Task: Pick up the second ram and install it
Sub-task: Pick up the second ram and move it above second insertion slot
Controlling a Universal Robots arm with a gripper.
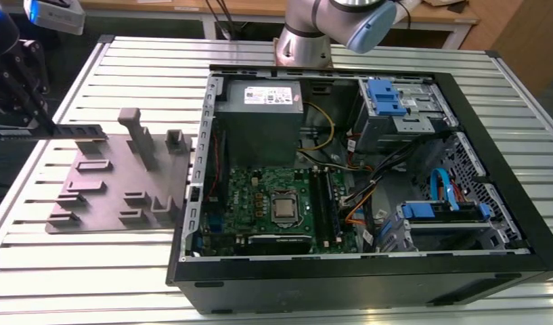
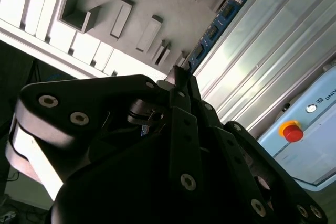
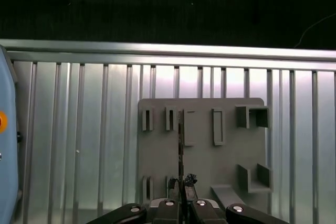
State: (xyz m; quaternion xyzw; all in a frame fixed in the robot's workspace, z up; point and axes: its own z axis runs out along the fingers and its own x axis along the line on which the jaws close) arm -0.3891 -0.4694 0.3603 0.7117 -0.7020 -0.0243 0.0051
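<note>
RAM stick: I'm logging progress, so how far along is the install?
Done: the hand is shut on the RAM stick. In hand: the stick, held at the grey holder plate. Left: it is not yet in the motherboard inside the open computer case.

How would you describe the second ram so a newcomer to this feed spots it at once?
Find the open computer case on the slatted metal table; a grey fixture plate lies on the exterior view's left of it. At that plate's far end the claw is shut on the second ram. It is a thin, flat board with dark chips, unlike the chunky grey blocks nearby.
</note>
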